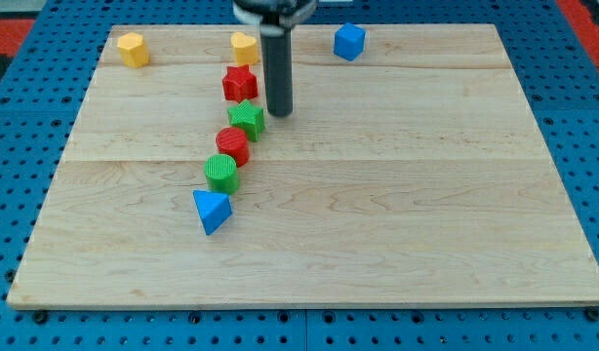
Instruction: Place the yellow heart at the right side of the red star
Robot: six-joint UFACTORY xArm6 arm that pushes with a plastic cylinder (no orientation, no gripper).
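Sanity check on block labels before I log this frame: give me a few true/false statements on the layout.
1. The yellow heart sits above the red star in the view. True.
2. My tip touches the blue cube. False: it stands just right of the green star, far from the cube.
3. The yellow hexagon lies near the board's top left corner. True.
4. The green cylinder is at the view's far right. False: it is left of centre, between the red cylinder and the blue triangle.
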